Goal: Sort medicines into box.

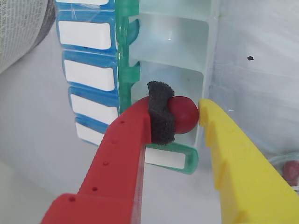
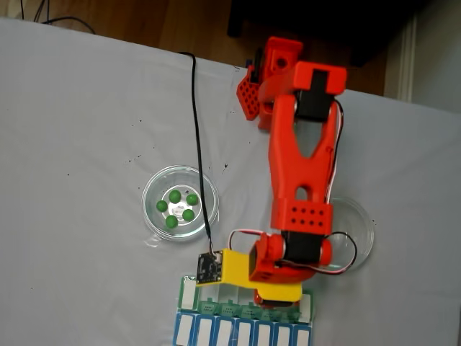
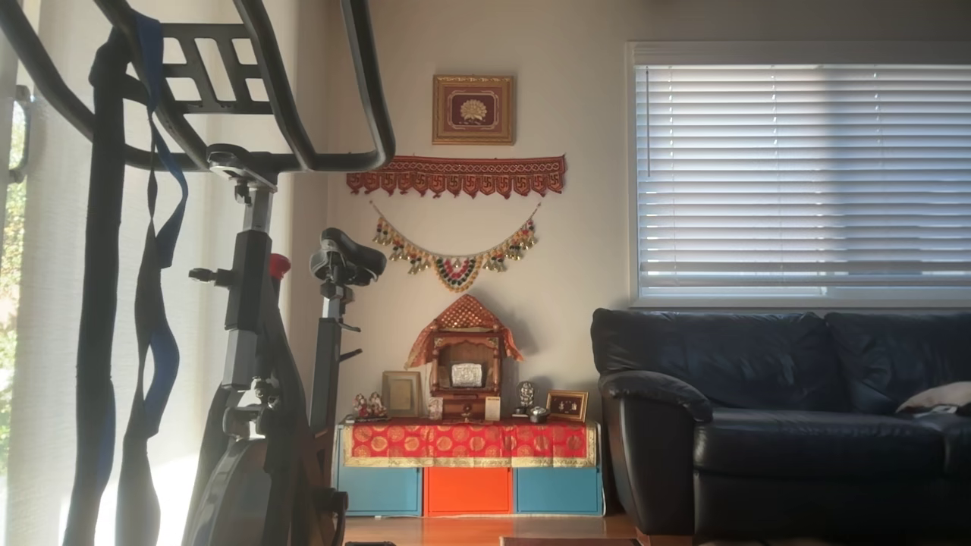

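In the wrist view my gripper (image 1: 183, 112) is shut on a glossy red ball (image 1: 185, 114). The ball is pinched between the red finger's black pad (image 1: 160, 119) and the yellow finger (image 1: 219, 135). It hangs over an open compartment of the green-and-white box (image 1: 177, 51), near the box's end. In the fixed view the arm reaches down to the box (image 2: 189, 290) at the table's front edge, and the gripper (image 2: 277, 293) covers its right part. Several green balls (image 2: 176, 205) lie in a round glass dish (image 2: 151, 189).
The blue-and-white row (image 2: 241, 331) adjoins the box on its front side, seen at left in the wrist view (image 1: 88, 74). A second glass dish (image 2: 364, 231) sits right of the arm, with a red ball (image 1: 292, 170) in it. A black cable (image 2: 194, 130) crosses the white table.
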`<state>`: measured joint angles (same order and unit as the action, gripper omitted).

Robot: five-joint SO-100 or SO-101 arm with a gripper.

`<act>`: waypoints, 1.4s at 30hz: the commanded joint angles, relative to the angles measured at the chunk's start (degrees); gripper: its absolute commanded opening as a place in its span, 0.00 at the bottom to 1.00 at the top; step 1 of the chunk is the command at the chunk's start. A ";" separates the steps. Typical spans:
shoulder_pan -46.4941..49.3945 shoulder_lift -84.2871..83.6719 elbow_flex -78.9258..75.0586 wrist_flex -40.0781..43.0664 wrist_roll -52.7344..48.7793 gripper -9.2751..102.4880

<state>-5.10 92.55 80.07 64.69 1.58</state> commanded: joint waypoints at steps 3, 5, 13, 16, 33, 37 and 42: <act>-1.32 3.16 -3.69 0.00 -0.18 0.09; -1.85 4.75 -0.97 -0.97 -0.35 0.09; -2.90 7.21 5.19 -3.43 -0.70 0.09; -3.34 8.00 6.68 -4.04 -0.70 0.09; -1.93 1.05 -0.53 -9.32 0.35 0.09; -1.85 -2.20 -3.60 -9.93 0.79 0.09; -1.85 -6.50 -6.42 -11.16 0.79 0.09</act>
<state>-6.94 84.81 80.07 55.02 2.20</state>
